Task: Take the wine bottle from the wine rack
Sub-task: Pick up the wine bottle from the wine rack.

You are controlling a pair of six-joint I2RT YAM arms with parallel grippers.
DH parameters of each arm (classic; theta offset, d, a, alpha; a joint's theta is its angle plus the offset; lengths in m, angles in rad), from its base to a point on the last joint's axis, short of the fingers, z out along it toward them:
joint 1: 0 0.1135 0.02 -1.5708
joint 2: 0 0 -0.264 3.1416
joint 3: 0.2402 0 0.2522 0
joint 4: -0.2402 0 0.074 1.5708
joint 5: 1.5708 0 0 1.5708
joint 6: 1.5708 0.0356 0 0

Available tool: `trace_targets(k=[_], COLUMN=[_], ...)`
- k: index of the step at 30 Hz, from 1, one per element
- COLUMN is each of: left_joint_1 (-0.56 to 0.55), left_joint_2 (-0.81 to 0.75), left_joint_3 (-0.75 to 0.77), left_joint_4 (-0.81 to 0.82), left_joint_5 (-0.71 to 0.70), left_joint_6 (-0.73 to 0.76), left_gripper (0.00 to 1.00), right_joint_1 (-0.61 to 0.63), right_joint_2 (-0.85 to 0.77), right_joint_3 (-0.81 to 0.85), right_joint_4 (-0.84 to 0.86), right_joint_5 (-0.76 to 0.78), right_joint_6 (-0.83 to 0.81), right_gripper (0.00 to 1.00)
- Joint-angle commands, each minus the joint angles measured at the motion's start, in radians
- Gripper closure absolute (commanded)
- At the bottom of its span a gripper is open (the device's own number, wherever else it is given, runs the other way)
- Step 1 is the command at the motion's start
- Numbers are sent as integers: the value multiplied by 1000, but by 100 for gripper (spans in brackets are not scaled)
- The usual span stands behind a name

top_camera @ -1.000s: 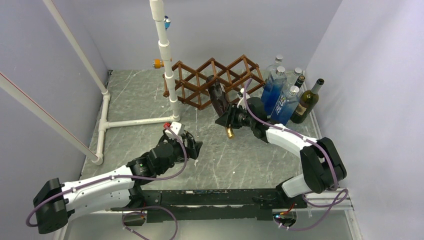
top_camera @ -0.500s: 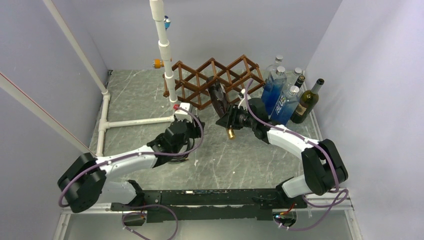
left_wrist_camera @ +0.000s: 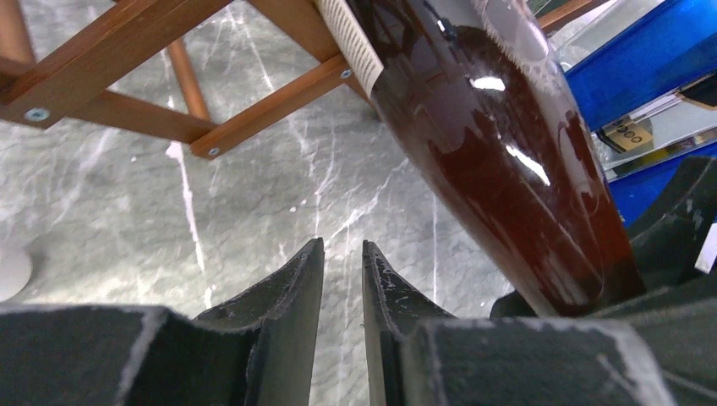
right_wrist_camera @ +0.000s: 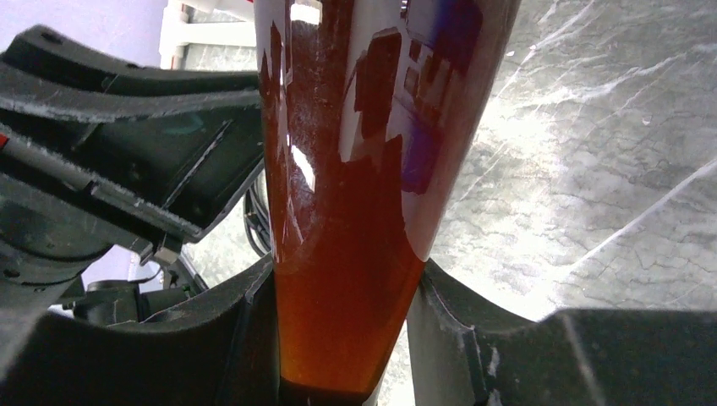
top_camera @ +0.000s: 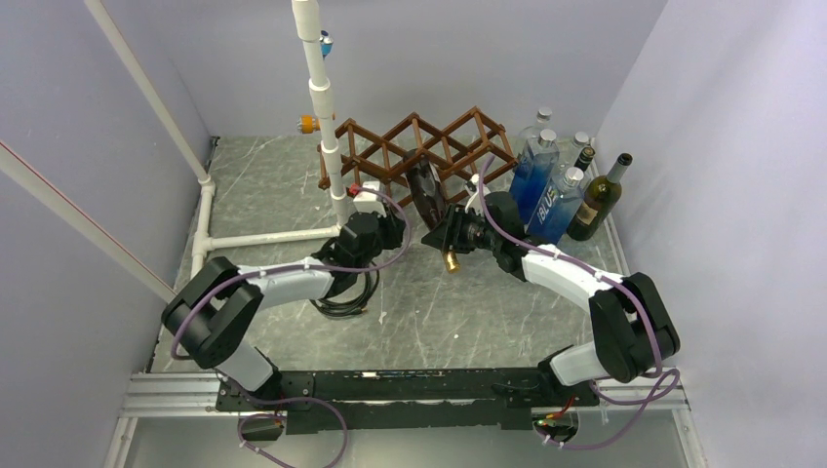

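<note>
Base of the wine bottle [top_camera: 426, 190] is tucked in among the slats of the wine rack [top_camera: 410, 146] and hard to make out. In the left wrist view the label is cropped to a thin white strip, its print too fine to read. The bottle's long axis runs from the rack toward the near edge of the table [top_camera: 263, 185], gold-capped neck pointing at the arms. The right hand [top_camera: 444, 232] pinches it where the glass narrows. The left hand [top_camera: 382, 230] sits just beside, fingers slightly apart with nothing between them. One legible word: "BLUE", on a blue bottle [top_camera: 548, 207] right of the rack.
</note>
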Motion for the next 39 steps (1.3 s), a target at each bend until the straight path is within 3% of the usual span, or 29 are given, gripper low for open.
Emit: trace_targets(k=[1, 11, 39], left_joint_1=[23, 65, 76], left_joint_2=[62, 187, 328], left_joint_3=[81, 143, 201], left_joint_4=[92, 164, 346], left_joint_5=[93, 216, 318], left_joint_6=[-48, -128, -333], left_gripper=[72, 72, 73], right_joint_1=[-1, -1, -1], right_joint_2=[-79, -82, -113], right_joint_3=[28, 37, 93], right_joint_4=[169, 141, -7], right_joint_5=[-64, -80, -143], right_joint_6=[-22, -25, -25], right_gripper=[100, 100, 100])
